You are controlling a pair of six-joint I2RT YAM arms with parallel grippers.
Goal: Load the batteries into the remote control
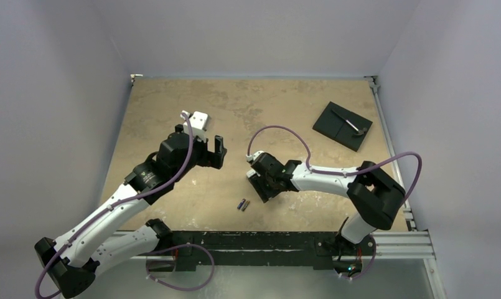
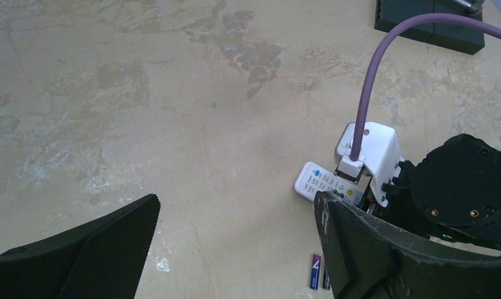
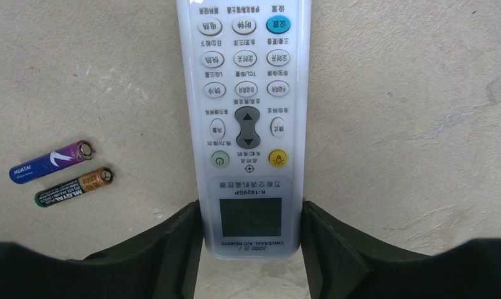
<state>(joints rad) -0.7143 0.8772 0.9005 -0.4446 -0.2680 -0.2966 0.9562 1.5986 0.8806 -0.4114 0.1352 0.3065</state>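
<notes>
The right tool [image 3: 251,212] pinches the remote control [image 3: 244,93] across its display end, fingers meeting both long edges with no gap showing. The remote lies face up on the bench [image 3: 409,124]. Held so near one end, the long body could pivot or slip out if it is lifted. The battery bay is presumably underneath, so a turn-over is needed, and a swing could send the batteries [image 3: 51,163] just beside it rolling. The left tool [image 2: 235,205] hangs wide open and empty, offering no support.
</notes>
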